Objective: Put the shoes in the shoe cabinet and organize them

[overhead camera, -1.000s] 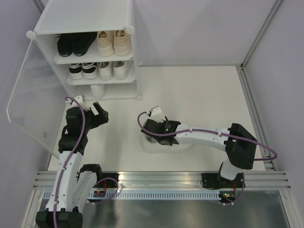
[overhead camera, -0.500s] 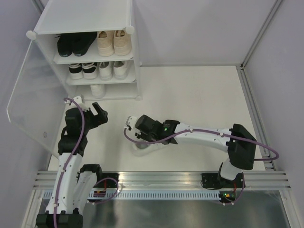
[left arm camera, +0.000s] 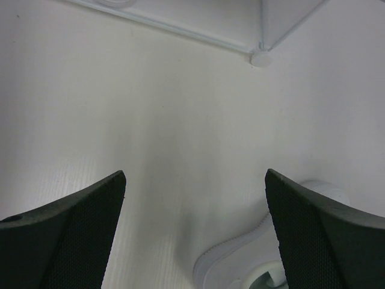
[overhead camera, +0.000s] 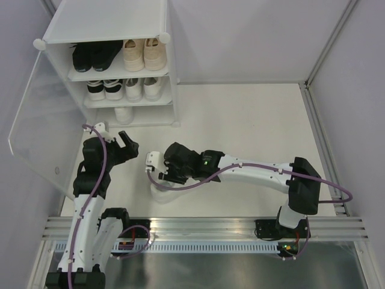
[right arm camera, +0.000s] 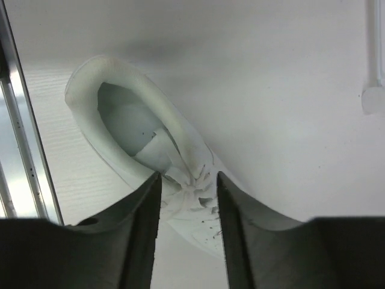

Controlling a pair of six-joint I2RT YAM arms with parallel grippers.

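Carried to the left across the table (overhead camera: 252, 132) during the last second: one white sneaker (overhead camera: 161, 194), together with the right gripper (right arm camera: 186, 191). One second ago lying further right, under the middle of the right arm. Now near the left arm, below and to the right of the shoe cabinet (overhead camera: 105, 21), not yet close to it. Resting on the table or just above it, cannot tell which.

Closed, as it looks, on the laced throat of the sneaker, with the fingers (right arm camera: 135, 241) at each side of the tongue and the heel end toward the metal rail (overhead camera: 204, 227). Judged so also from the shoe following the gripper at every step.

Left gripper (left arm camera: 195, 180) with jaws spread wide and nothing between them, the same as before. Hovering over the table, part of the same sneaker at the lower right of its view, a round foot connector (left arm camera: 260, 58) of the cabinet further ahead.

Inside the cabinet, frosted door (overhead camera: 36, 120) swung open: black pair (overhead camera: 95, 55) and beige pair (overhead camera: 144, 53) on the top tier, black-and-white pair (overhead camera: 104, 88) and white pair (overhead camera: 143, 87) on the middle tier, single white sneaker (overhead camera: 124, 113) on the bottom tier.

Meaning for the task: most likely the partner of that single shoe, on the way to the bottom tier, perhaps through the waiting left gripper. Still to do: bring closer and set down beside its partner.
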